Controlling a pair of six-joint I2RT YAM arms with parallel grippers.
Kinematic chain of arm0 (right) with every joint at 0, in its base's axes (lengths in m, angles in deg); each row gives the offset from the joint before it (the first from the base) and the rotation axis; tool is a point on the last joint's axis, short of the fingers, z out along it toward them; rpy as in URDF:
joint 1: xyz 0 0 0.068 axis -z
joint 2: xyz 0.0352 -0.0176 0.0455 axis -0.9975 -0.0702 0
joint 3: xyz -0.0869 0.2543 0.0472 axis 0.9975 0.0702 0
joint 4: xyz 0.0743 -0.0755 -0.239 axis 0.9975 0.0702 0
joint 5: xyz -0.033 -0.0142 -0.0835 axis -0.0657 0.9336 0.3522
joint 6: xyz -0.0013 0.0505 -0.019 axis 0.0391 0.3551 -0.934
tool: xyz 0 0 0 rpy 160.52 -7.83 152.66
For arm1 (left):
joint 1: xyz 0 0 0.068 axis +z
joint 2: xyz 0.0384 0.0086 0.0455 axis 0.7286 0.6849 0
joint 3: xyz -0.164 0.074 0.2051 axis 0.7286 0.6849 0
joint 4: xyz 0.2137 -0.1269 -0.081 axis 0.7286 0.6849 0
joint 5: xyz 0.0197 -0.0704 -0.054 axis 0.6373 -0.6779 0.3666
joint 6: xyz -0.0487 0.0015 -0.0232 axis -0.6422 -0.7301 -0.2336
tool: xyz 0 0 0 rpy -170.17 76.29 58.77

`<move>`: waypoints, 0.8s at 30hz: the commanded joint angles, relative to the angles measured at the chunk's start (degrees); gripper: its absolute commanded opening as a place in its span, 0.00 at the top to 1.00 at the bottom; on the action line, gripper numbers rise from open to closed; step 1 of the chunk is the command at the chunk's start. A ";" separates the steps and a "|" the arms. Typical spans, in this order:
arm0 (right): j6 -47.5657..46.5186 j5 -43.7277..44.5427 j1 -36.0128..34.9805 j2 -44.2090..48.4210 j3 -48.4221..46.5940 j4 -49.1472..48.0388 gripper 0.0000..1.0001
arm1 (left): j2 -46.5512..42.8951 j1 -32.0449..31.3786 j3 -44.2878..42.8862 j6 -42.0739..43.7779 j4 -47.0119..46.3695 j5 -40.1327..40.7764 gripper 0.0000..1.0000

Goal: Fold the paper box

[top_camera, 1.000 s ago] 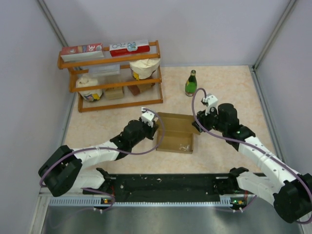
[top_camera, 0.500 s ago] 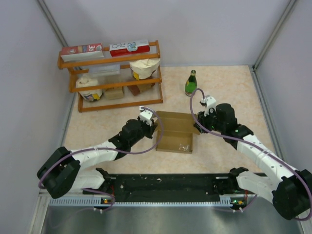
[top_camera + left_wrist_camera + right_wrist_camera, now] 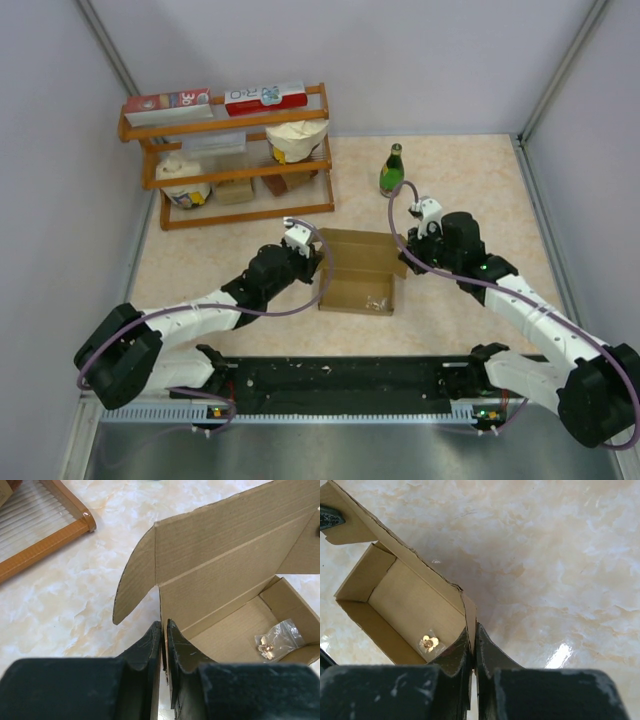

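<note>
On the marbled tabletop (image 3: 470, 180), the paper box (image 3: 358, 285) sits open between the two arms. Its long axis runs left to right and its lid is raised at the far side. The left gripper (image 3: 163, 632) has its jaws pinching the lid's left side flap, and the right gripper (image 3: 472, 640) pinches the right side flap, so neither arm is nearer. A small clear packet (image 3: 274, 641) lies inside, its brass-coloured contents hard to make out.
</note>
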 commanded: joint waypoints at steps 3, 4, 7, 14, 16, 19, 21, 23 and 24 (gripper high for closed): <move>3.91 -0.64 0.70 -0.04 -1.03 -2.94 1.00 | -1.36 0.15 -1.42 -3.35 0.39 -2.41 0.86; 4.61 -0.12 0.70 0.23 -0.67 -3.56 1.00 | -1.35 0.15 -1.51 -3.79 0.48 -2.32 0.86; 6.46 4.09 -0.09 1.80 0.03 -5.84 1.00 | -1.44 0.15 -1.34 -5.29 -0.05 -1.53 0.86; 7.08 10.42 -1.59 4.01 0.73 -12.62 1.00 | 0.49 0.15 -3.18 -5.64 -1.01 2.25 0.85; 6.21 11.57 -2.03 3.13 0.82 -15.34 1.00 | 1.37 0.15 -4.06 -5.55 -1.28 3.30 0.85; 5.59 12.54 -2.55 0.59 0.38 -17.10 1.00 | 3.21 0.15 -5.38 -5.55 -2.07 3.83 0.85; 5.59 13.68 -3.43 -0.82 0.30 -18.33 1.00 | 4.96 0.15 -6.43 -5.55 -2.68 3.83 0.84; 5.59 15.00 -4.66 -2.05 0.47 -19.73 1.00 | 6.37 0.15 -7.31 -6.16 -2.86 3.66 0.84; 5.59 16.83 -5.36 -2.49 0.56 -20.35 1.00 | 7.16 0.15 -7.92 -6.43 -2.95 3.66 0.84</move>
